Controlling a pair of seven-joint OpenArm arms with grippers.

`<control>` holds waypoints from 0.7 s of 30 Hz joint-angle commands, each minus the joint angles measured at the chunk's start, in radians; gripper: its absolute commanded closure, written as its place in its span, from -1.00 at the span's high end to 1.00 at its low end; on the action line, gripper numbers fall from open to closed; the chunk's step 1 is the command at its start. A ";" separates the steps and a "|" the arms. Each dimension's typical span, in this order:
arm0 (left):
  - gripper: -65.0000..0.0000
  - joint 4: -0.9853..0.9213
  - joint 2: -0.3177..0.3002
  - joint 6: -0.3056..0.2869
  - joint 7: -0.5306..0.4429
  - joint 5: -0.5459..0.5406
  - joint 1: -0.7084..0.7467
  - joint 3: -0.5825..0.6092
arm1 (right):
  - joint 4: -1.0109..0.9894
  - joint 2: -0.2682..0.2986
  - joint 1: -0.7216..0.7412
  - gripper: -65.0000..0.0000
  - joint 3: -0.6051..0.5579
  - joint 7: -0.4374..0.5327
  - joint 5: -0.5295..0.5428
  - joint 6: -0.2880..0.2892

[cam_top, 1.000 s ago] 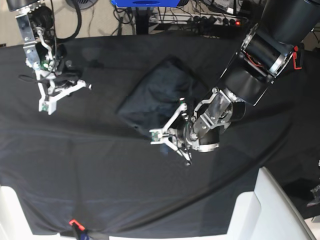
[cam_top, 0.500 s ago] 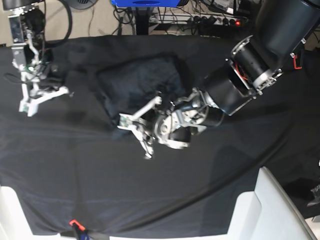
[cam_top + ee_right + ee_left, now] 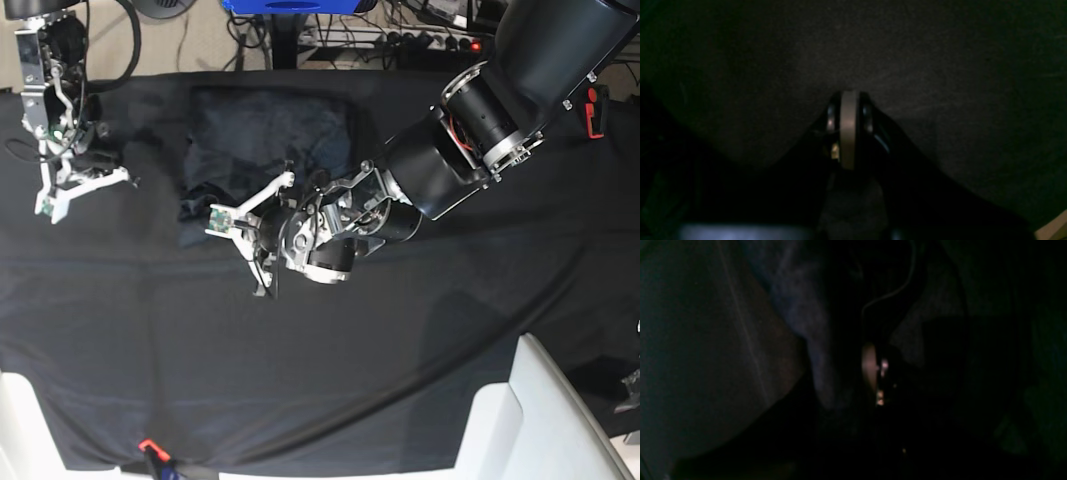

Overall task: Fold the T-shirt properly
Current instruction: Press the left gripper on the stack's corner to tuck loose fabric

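Currently: one shirt (image 3: 262,135), bunched near the table's (image 3: 330,370) far side; left gripper (image 3: 265,232), nearly closed, pinching its near edge; right gripper (image 3: 65,190), closed on nothing, well apart. Best practice: lay the edge down flat, then release gently.

I'm seeing the T-shirt (image 3: 265,120) showing as soft, matt knit cloth, slightly fuzzy up close. The tablecloth (image 3: 330,370) is looking like matt blk fabric w/ a fine grain. I'm noting smooth white plastic-looking panels (image 3: 495,435) & a glossy blue surface (image 3: 290,5) up top.
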 commanded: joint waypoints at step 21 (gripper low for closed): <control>-1.00 -0.052 -0.017 -0.008 0.119 -0.003 -0.022 -0.016 | 0.015 0.009 0.008 -0.91 0.003 0.017 -0.003 0.001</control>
